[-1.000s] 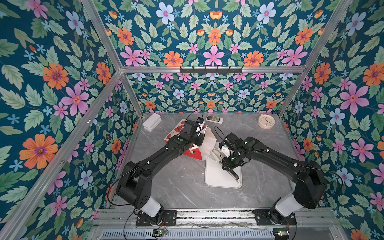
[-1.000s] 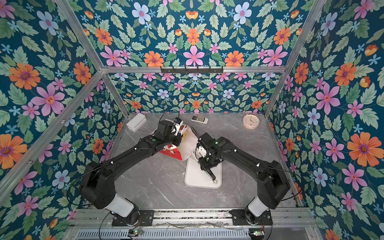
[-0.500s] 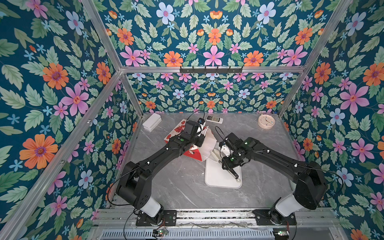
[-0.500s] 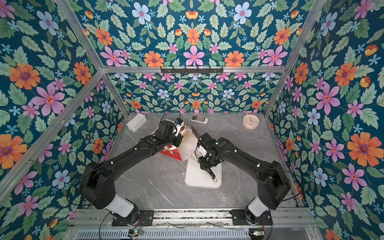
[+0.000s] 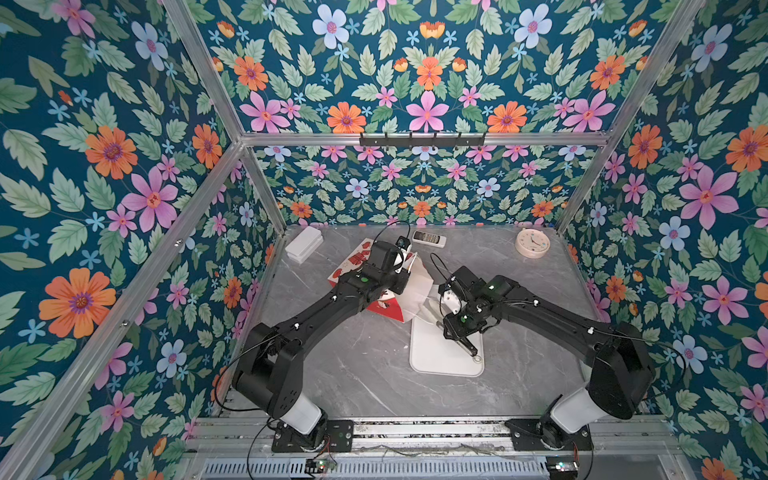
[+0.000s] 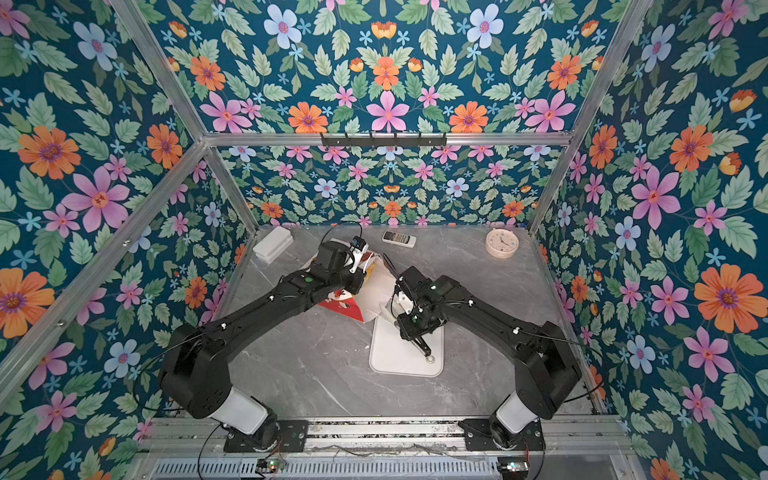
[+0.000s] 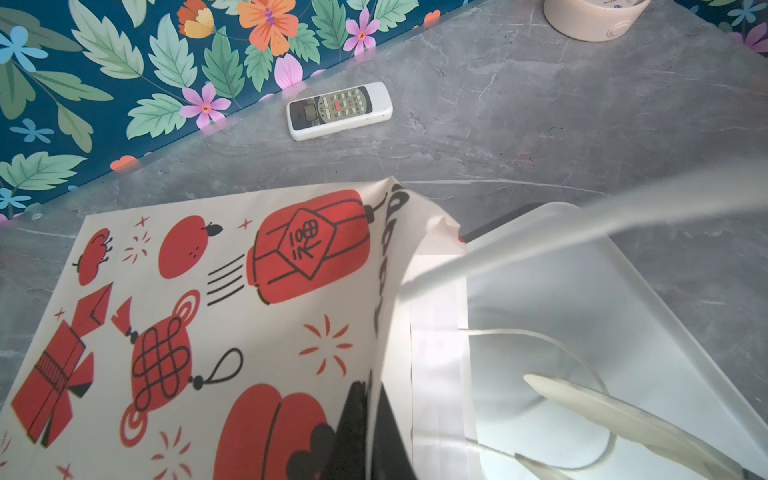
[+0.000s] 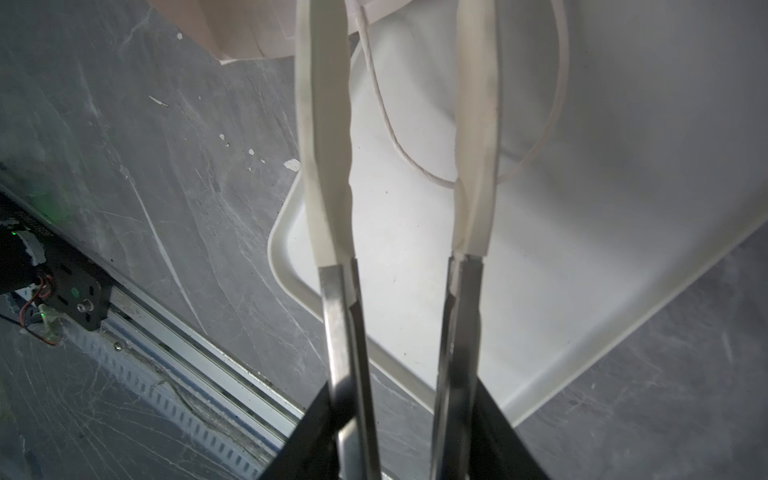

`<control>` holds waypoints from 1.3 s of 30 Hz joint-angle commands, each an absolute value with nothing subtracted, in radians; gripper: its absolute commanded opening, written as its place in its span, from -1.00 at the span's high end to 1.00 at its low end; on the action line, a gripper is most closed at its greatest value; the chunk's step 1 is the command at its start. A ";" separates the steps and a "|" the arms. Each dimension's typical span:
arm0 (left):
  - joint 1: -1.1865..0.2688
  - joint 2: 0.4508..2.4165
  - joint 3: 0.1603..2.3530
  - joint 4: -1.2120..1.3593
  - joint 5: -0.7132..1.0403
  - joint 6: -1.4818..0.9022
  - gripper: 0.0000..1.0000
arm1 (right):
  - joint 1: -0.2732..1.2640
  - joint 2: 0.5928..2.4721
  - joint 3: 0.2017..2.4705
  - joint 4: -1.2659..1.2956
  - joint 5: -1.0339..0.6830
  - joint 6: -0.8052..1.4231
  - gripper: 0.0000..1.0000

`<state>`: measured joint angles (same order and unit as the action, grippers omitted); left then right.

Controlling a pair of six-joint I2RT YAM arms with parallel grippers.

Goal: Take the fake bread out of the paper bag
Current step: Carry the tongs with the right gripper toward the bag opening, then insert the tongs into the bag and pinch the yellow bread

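0 fake bread showing, so I guess it's all inside the paper bag (image 7: 249,311) lying on the counter (image 7: 540,124). My left tool (image 7: 368,415) pinches the bag's rim. My right tool (image 8: 401,62) is spread over the tray (image 8: 582,249), and the cord handle (image 8: 386,124) could snag it going in.

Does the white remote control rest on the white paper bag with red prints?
No, the white remote control lies on the grey marble tabletop, apart from the white paper bag with red prints.

left pincer (image 7: 368,405) clamped shut, right pincer (image 8: 401,83) parted
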<state>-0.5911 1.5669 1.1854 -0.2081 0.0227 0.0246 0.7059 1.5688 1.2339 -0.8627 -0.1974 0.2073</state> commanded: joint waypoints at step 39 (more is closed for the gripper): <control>-0.600 1.494 1.106 -0.157 0.014 0.013 1.00 | 0.648 1.630 1.075 -0.166 -0.380 0.456 0.08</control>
<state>-0.5991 1.5009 1.1072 -0.1902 0.0280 0.0242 0.6510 1.6279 1.0683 -0.2260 -0.3454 0.4404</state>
